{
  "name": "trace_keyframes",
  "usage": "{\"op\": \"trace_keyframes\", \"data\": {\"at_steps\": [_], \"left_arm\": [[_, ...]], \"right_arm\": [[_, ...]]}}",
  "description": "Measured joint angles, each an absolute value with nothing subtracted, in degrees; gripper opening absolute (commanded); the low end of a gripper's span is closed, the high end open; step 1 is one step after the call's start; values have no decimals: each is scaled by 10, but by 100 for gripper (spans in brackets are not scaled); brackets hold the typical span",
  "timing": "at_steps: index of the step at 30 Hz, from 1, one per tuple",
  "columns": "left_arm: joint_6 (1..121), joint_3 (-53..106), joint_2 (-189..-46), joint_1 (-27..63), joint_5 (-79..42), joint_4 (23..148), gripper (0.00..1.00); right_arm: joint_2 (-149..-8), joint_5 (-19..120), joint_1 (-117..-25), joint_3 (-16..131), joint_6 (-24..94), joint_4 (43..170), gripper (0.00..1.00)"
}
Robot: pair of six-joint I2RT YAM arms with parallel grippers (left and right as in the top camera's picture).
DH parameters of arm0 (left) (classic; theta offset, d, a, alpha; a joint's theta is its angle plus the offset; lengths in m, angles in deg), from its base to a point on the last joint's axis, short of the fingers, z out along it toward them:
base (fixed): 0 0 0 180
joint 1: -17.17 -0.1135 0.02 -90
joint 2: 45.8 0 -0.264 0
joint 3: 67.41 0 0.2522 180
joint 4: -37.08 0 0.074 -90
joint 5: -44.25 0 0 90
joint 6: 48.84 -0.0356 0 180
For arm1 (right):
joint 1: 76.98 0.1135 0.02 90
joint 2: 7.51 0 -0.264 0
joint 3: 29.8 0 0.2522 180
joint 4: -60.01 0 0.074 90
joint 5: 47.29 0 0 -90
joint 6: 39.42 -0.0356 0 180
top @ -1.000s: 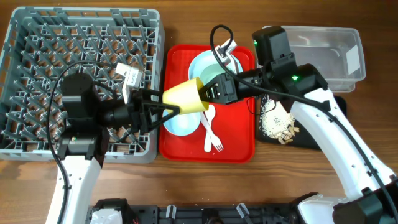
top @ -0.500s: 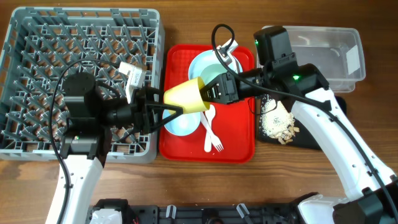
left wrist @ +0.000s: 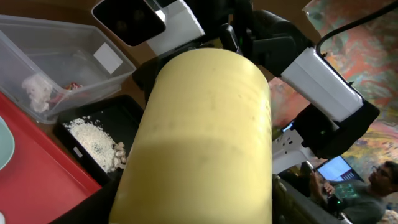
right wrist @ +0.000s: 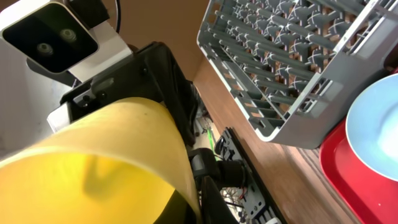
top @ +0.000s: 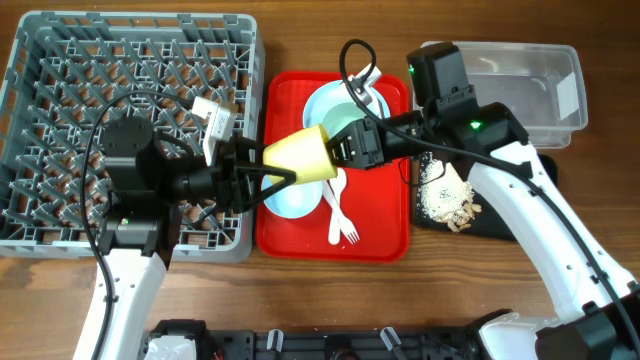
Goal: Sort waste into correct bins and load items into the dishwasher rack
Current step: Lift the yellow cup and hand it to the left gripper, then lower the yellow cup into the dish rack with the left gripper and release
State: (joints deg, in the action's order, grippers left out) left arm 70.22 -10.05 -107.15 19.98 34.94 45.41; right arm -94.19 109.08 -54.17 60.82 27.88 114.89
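Note:
A small yellow cup (top: 300, 155) hangs on its side above the red tray's left part, between both arms. My right gripper (top: 333, 150) is shut on its rim; in the right wrist view the cup (right wrist: 93, 155) wall sits pinched between the dark fingers (right wrist: 214, 202). My left gripper (top: 262, 166) straddles the cup's base, and the cup (left wrist: 205, 137) fills the left wrist view. Whether those jaws press on it does not show. The grey dishwasher rack (top: 130, 20) stands at the left. A plate (top: 318, 103), a teal bowl (top: 293, 197) and a white spoon and fork (top: 340, 215) lie on the tray.
The red serving tray (top: 385, 235) is in the middle. A clear tub (top: 520, 70) holding a white scrap (left wrist: 37, 90) and red wrapper (left wrist: 71, 87) sits back right. In front of it, a black tray (top: 500, 225) carries food scraps (top: 445, 195).
The left gripper has slid a little to the right, further around the cup's base, and its jaws have narrowed. The right arm and cup have stayed put.

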Motion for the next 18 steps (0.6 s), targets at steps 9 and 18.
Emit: {"op": "trace_keyframes", "data": {"at_steps": [9, 18], "left_arm": [[707, -101, -1071, 206, 350, 447, 44], [707, -101, -1071, 209, 349, 448, 8]], "right_arm": [[-941, 1098, -546, 609, 279, 1152, 4], [-939, 1091, -546, 610, 279, 1168, 20]]}}
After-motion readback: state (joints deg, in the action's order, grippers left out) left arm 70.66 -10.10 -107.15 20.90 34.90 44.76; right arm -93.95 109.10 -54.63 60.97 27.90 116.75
